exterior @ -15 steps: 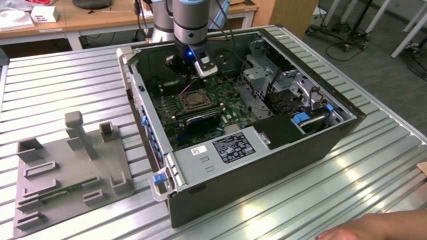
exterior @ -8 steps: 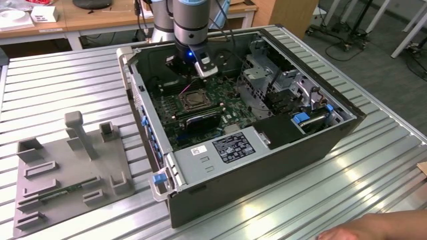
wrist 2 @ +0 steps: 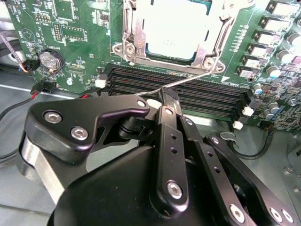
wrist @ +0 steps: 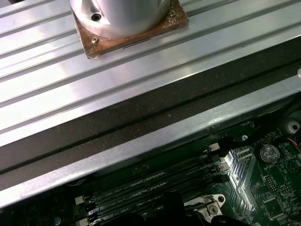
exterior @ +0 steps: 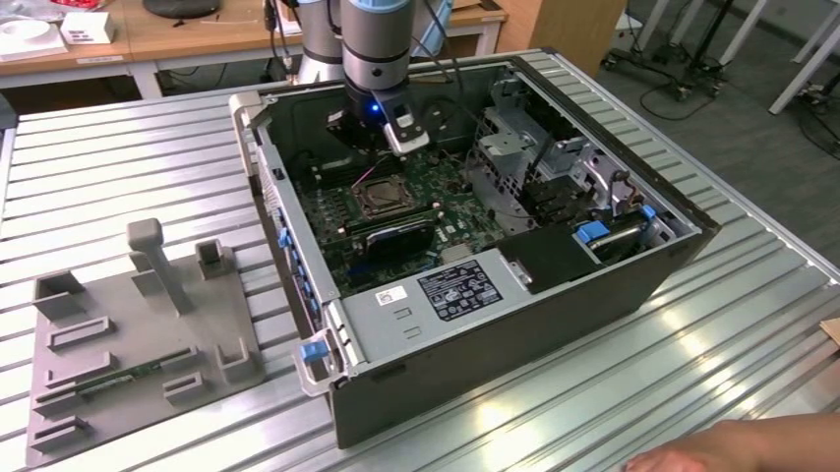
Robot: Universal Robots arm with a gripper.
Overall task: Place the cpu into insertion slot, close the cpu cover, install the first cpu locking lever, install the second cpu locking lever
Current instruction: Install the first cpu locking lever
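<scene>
The cpu [wrist 2: 171, 26] lies flat in the insertion slot [wrist 2: 210, 62], its pale metal top showing through the cut-out of the cpu cover [wrist 2: 131, 28], which lies down over it. Just beside the socket's edge, a thin wire cpu locking lever [wrist 2: 197, 78] slants across the long black memory slots [wrist 2: 202, 96] toward me. My gripper [wrist 2: 162, 100] has its fingers drawn together, and the free end of that wire sits near their tips. Around the socket spreads the green motherboard [wrist 2: 80, 28], with a round coin battery [wrist 2: 49, 59] off to one side; in the first wrist view I see the same battery beyond the memory slots. In the exterior view my arm reaches down into the open computer case [exterior: 525, 324], just above the socket. The case lies on its side on a ribbed metal table [exterior: 735, 295]. On the exterior view's left, well apart from the case, sits a grey fixture plate [exterior: 132, 334] with upright blocks. A person's hand [exterior: 749, 452] shows at the table's near corner on the exterior view's right.
</scene>
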